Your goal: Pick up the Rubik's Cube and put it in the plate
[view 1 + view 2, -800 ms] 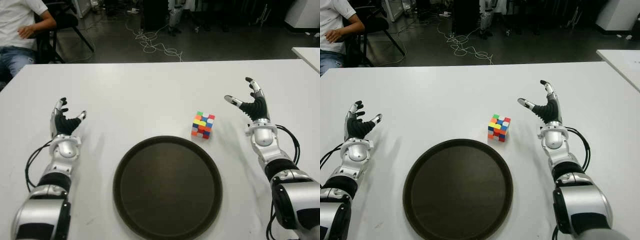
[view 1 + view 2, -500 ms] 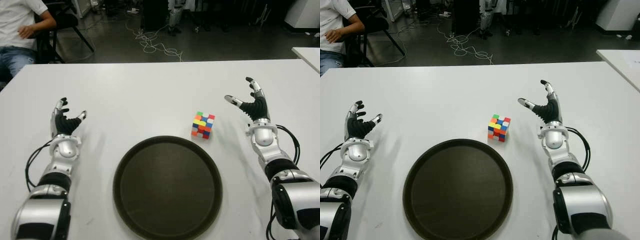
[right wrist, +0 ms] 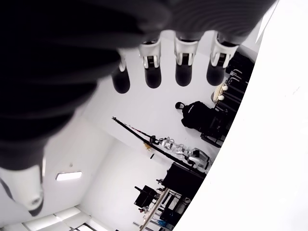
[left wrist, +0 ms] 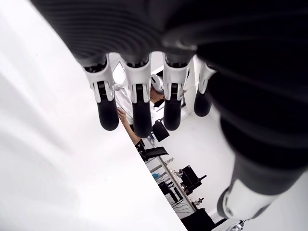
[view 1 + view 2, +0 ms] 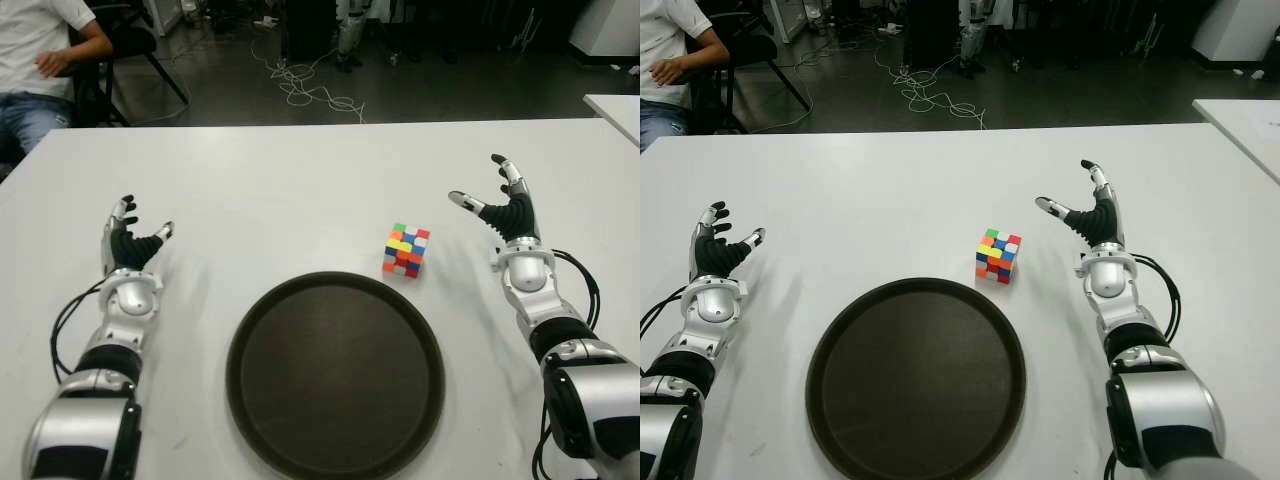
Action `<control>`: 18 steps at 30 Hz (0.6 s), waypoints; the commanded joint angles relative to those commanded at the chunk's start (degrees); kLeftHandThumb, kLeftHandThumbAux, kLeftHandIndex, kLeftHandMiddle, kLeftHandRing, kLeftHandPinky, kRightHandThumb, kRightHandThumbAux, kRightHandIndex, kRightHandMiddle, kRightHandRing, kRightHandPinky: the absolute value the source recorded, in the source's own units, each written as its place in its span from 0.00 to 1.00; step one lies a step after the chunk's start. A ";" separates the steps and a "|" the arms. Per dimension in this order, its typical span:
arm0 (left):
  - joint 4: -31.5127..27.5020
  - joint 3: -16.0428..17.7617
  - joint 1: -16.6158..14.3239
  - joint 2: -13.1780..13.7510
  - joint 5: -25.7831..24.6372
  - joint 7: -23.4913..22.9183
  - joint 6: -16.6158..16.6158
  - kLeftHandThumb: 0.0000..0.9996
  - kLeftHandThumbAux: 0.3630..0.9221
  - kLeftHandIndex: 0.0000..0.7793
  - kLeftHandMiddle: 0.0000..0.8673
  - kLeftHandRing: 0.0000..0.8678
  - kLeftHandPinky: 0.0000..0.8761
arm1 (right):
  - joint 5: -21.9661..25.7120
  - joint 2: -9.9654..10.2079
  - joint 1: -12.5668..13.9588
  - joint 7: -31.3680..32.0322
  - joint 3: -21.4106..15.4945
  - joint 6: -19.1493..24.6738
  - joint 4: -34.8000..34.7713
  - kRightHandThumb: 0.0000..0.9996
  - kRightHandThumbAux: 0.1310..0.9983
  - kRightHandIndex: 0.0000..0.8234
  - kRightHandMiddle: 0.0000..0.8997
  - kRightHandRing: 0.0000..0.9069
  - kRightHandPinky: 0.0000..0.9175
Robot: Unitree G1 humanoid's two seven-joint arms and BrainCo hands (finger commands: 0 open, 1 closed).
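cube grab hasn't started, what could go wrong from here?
1. The Rubik's Cube sits close to the plate rim; a sideways reach by the open right hand could push it against the rim.
2. The cube sits turned relative to that hand, so the fingers may close on corners and slip.

White table (image 5: 300, 180), seated person (image 5: 40, 50), floor cables (image 5: 310, 85)

I see one Rubik's Cube (image 5: 405, 250), one round dark plate (image 5: 335, 375), two robot hands, left hand (image 5: 131, 243) and right hand (image 5: 503, 204), and one person (image 5: 40, 60) sitting far back.
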 joint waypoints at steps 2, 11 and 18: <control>0.02 0.06 -0.01 -0.02 -0.11 -0.06 -0.09 0.31 0.68 0.15 0.19 0.21 0.25 | -0.01 0.00 -0.01 -0.02 0.01 0.02 0.01 0.00 0.52 0.01 0.00 0.00 0.00; -0.32 0.20 -0.03 -0.15 -0.41 -0.44 0.05 0.33 0.70 0.15 0.19 0.20 0.27 | 0.40 -0.07 -0.08 0.50 -0.27 0.05 -0.01 0.00 0.52 0.01 0.00 0.00 0.00; -0.28 0.14 0.07 -0.14 -0.31 -0.31 0.27 0.32 0.70 0.14 0.19 0.20 0.24 | -0.06 -0.17 0.08 0.25 0.08 -0.05 -0.13 0.00 0.52 0.02 0.00 0.00 0.02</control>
